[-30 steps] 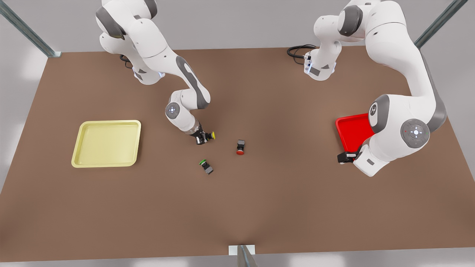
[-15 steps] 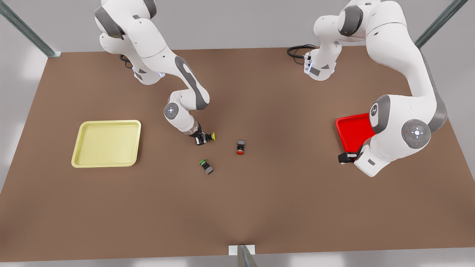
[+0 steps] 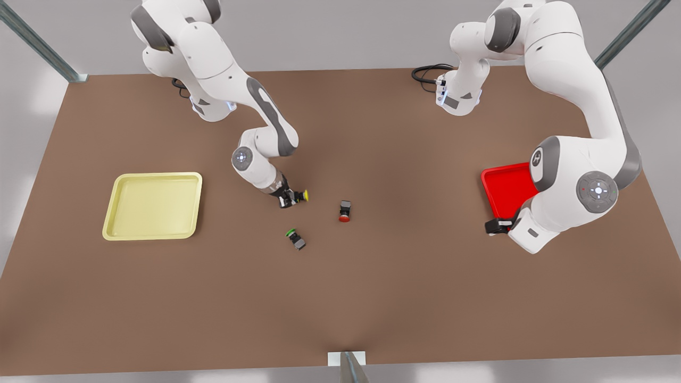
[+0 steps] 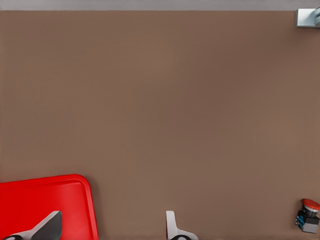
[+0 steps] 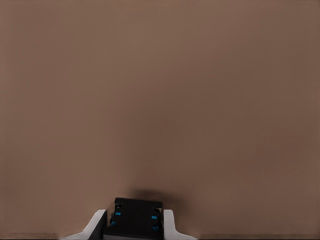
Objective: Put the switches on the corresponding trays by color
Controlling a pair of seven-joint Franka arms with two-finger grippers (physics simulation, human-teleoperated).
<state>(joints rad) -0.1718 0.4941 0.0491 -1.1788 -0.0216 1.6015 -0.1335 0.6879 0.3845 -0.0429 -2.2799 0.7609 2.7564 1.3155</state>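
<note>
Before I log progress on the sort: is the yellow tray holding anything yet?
Empty. The yellow tray shows bare floor; the yellow switch sits in the right end effector over the table, well apart from it.

**No readable text**

Standing here, I can read no words, numbers or brand names on anything. The switch body (image 5: 133, 219) held between the right gripper's jaws carries small blue marks, too small to read.

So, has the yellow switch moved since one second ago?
Barely: the yellow switch, clamped in the right gripper, sits marginally farther from the red switch, toward the yellow tray.
</note>
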